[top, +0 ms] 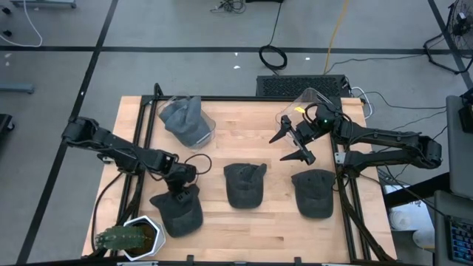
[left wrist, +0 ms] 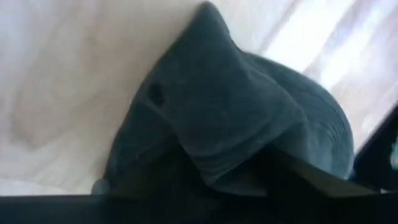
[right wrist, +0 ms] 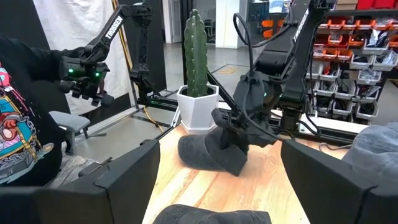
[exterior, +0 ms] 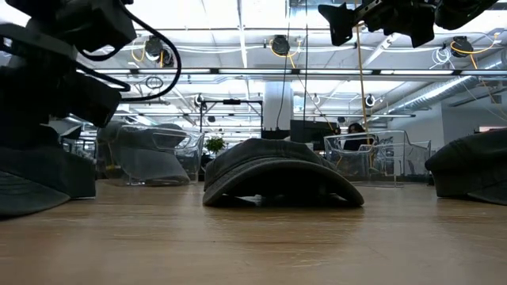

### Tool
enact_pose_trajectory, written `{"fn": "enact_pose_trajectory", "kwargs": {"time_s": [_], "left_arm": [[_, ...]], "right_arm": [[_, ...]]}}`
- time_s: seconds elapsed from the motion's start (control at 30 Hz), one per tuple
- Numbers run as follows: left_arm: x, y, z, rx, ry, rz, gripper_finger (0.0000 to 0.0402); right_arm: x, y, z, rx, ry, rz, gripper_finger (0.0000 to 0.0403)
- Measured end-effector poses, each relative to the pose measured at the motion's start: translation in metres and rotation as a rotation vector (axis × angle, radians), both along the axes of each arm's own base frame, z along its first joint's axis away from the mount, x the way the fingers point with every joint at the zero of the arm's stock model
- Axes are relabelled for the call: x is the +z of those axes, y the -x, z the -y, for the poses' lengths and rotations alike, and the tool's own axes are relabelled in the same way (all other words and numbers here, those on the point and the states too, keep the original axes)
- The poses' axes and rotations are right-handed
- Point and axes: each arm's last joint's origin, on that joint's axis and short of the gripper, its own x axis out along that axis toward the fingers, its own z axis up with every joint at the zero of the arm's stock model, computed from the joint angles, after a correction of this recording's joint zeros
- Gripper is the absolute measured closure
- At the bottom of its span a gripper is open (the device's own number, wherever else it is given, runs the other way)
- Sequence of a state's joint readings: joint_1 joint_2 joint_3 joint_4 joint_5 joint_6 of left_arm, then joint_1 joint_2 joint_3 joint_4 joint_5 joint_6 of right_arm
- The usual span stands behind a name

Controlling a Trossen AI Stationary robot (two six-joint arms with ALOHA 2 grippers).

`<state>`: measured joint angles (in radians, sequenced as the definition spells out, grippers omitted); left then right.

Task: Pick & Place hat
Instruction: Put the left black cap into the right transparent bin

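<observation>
A light wooden tabletop (top: pixel 236 118) is seen filling the centre of the high view, framed by black rails. In the upper left of that tabletop a clear plastic bin (top: pixel 208 127) is found holding a crumpled grey-blue cap (top: pixel 185 118); a second clear plastic bin (top: pixel 310 100) is seen at the upper right. Three dark grey fabric caps are laid in a row along the lower part of the tabletop: the left-hand dark cap (top: pixel 179 210), the middle dark cap (top: pixel 244 184) and the right-hand dark cap (top: pixel 314 192). A green cactus in a white hexagonal pot (top: pixel 131 239) is placed at the lower left corner. The left gripper (top: pixel 179 193) is lowered onto the left-hand dark cap, and in the left wrist view the cloth of its crown (left wrist: pixel 230 124) is seen bunched into a peak and lying between the closing fingers. The right gripper (top: pixel 294 142) is held above the table in the upper right of centre, well apart from every cap, its fingers spread wide with nothing between them.
</observation>
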<state>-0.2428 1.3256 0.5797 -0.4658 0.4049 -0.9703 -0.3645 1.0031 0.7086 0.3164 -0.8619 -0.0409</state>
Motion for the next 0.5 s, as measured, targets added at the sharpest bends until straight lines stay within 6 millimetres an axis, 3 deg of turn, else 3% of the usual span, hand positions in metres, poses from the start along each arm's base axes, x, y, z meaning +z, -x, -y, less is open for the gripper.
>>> {"fn": "enact_pose_trajectory", "kwargs": {"time_s": [0.2, 0.33, 0.5], "left_arm": [[0.005, -0.005, 0.001, -0.045, 0.022, 0.099, 0.0380], [0.018, -0.012, 0.002, -0.025, 0.036, 0.152, 0.0391], [0.060, -0.030, 0.003, -0.075, -0.051, 0.311, 0.0396]], "right_arm": [[-0.001, 0.000, 0.000, -0.001, -0.004, -0.008, 0.0078], [-0.001, 0.000, 0.000, -0.001, -0.004, -0.008, 0.0078], [-0.001, 0.000, 0.000, -0.001, -0.007, -0.013, 0.0078]]}}
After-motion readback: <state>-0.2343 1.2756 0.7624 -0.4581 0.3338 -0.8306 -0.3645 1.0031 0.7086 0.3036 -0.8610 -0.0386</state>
